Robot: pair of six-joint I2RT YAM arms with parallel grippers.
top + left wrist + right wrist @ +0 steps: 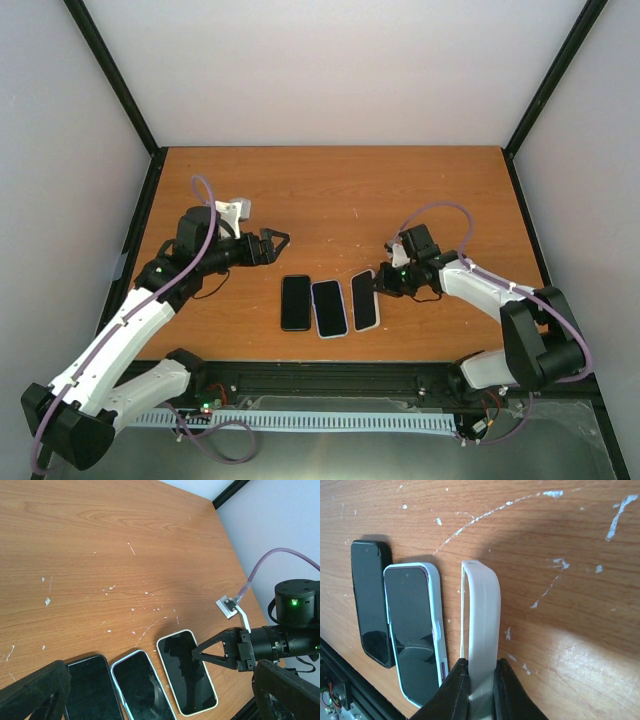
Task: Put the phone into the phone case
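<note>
Three slabs lie in a row near the table's front. A bare black phone (295,302) (92,690) (369,600) is on the left. A light-blue case (329,308) (140,685) (415,630) with a dark glossy face is in the middle. A white case (365,299) (187,672) (481,615) is on the right; whether its dark inside is a screen, I cannot tell. My right gripper (379,287) (202,655) (481,680) is shut on the white case's right edge, which looks tipped up. My left gripper (280,240) (160,697) is open and empty, above the table behind the black phone.
The wooden table (340,190) has white scuff marks. Black frame posts stand at the back corners, and a black rail (330,378) runs along the front edge. The right arm's purple cable (440,210) loops above its wrist.
</note>
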